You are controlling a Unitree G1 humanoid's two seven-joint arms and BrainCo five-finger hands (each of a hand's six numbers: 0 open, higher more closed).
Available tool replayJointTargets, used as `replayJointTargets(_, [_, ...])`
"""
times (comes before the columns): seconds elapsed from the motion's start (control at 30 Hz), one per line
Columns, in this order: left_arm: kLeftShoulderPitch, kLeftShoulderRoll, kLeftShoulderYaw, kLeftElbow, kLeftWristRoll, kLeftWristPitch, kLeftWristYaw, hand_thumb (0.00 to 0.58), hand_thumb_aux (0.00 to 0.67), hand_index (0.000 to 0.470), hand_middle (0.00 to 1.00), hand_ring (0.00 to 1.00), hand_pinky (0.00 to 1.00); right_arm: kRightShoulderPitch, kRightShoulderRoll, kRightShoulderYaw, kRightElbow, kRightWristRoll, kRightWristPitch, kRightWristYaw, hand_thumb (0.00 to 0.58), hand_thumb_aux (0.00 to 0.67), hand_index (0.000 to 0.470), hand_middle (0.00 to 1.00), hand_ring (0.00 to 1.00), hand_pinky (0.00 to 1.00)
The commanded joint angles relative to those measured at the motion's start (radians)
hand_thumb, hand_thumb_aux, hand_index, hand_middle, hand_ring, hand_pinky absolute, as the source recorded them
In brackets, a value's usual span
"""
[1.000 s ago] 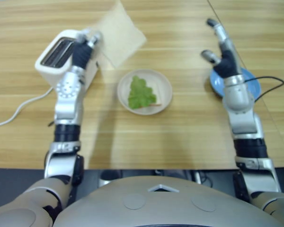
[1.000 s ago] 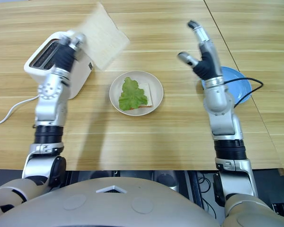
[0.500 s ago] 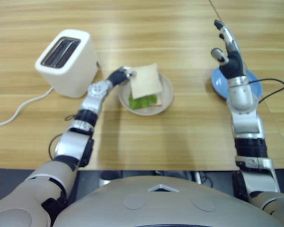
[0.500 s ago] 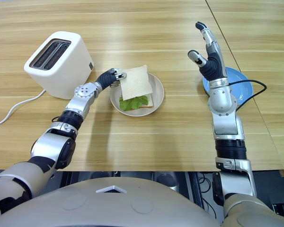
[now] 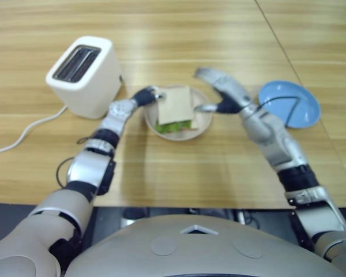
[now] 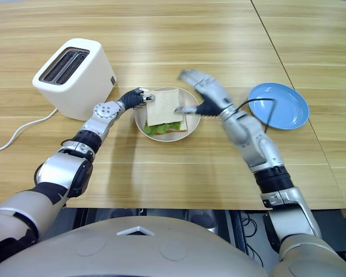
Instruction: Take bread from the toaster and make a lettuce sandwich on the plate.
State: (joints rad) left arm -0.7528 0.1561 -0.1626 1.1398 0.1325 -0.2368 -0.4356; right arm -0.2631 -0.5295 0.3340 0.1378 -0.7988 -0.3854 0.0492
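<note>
My left hand (image 6: 134, 98) lies at the left rim of the plate (image 6: 192, 123), its fingers (image 6: 143, 96) clamped on the left corner of the top slice (image 6: 164, 106). That slice sits tilted over the lettuce (image 6: 157, 128), and its raised left edge is at my fingertips. The green leaf peeks out along the near side. Under the leaf is the bottom slice (image 6: 177, 127), whose crust shows at the near right of the plate.

My right hand (image 6: 209, 96) hangs over the plate's right rim, blurred, with its fingers (image 6: 190, 75) apart and holding nothing. The thumb touches neither the rim nor the bread.

The toaster (image 6: 72, 75) stands on the counter (image 6: 161, 173) to the left of the plate, near my left forearm. Its slots face up and its cord (image 6: 14, 138) trails off to the left. A blue plate (image 6: 285, 109) sits well to the right, with a dark cable (image 6: 259, 101) curving across it.
</note>
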Motion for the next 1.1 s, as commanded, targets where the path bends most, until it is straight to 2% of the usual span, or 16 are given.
replayJointTargets(0.03, [0.027,-0.015,-0.033,0.079,0.045,0.044,-0.025,0.580,0.670,0.460,1.00,1.00,1.00,-0.036,-0.024,0.146,0.094,-0.196,-0.002,0.001,0.000,0.000,0.000,0.00,0.00,0.00])
replayJointTargets(0.3, [0.032,-0.018,-0.044,0.109,0.090,0.068,-0.001,0.580,0.670,0.460,1.00,1.00,1.00,-0.037,-0.044,0.224,0.101,-0.277,0.010,0.001,0.000,0.000,0.000,0.00,0.00,0.00])
replayJointTargets(0.53, [0.024,-0.014,-0.040,0.090,0.107,0.042,0.048,0.580,0.670,0.460,1.00,1.00,1.00,-0.014,-0.051,0.291,0.182,-0.270,0.016,0.129,0.000,0.000,0.000,0.00,0.00,0.00])
replayJointTargets(0.57, [0.018,-0.011,-0.031,0.079,0.104,0.029,0.075,0.476,0.386,0.265,1.00,1.00,1.00,-0.010,-0.051,0.299,0.194,-0.269,0.018,0.147,0.000,0.000,0.000,0.00,0.00,0.00])
replayJointTargets(0.6, [0.010,-0.005,-0.022,0.066,0.105,0.015,0.120,0.000,0.000,0.000,0.72,0.72,0.72,-0.006,-0.049,0.307,0.203,-0.268,0.019,0.163,0.000,0.000,0.000,0.00,0.00,0.00])
replayJointTargets(0.63, [0.001,0.008,-0.028,0.049,0.126,-0.006,0.186,0.000,0.000,0.000,0.00,0.00,0.00,-0.002,-0.047,0.311,0.212,-0.261,0.018,0.175,0.000,0.000,0.000,0.00,0.00,0.00])
replayJointTargets(0.8, [-0.004,0.084,-0.029,-0.098,0.215,-0.130,0.495,0.000,0.000,0.000,0.00,0.00,0.00,0.005,-0.040,0.319,0.241,-0.253,0.026,0.181,0.000,0.000,0.000,0.00,0.00,0.00])
replayJointTargets(0.87, [0.016,0.117,-0.026,-0.175,0.246,-0.149,0.589,0.000,0.000,0.000,0.00,0.00,0.00,0.004,-0.039,0.316,0.242,-0.248,0.029,0.174,0.000,0.000,0.000,0.00,0.00,0.00])
replayJointTargets(0.97, [0.054,0.149,-0.021,-0.267,0.272,-0.143,0.653,0.000,0.000,0.000,0.00,0.00,0.00,0.000,-0.035,0.312,0.246,-0.241,0.032,0.170,0.000,0.000,0.000,0.00,0.00,0.00])
replayJointTargets(1.1, [0.107,0.176,-0.033,-0.327,0.301,-0.097,0.644,0.000,0.000,0.000,0.00,0.00,0.00,-0.007,-0.036,0.303,0.237,-0.232,0.028,0.141,0.000,0.000,0.000,0.00,0.00,0.00])
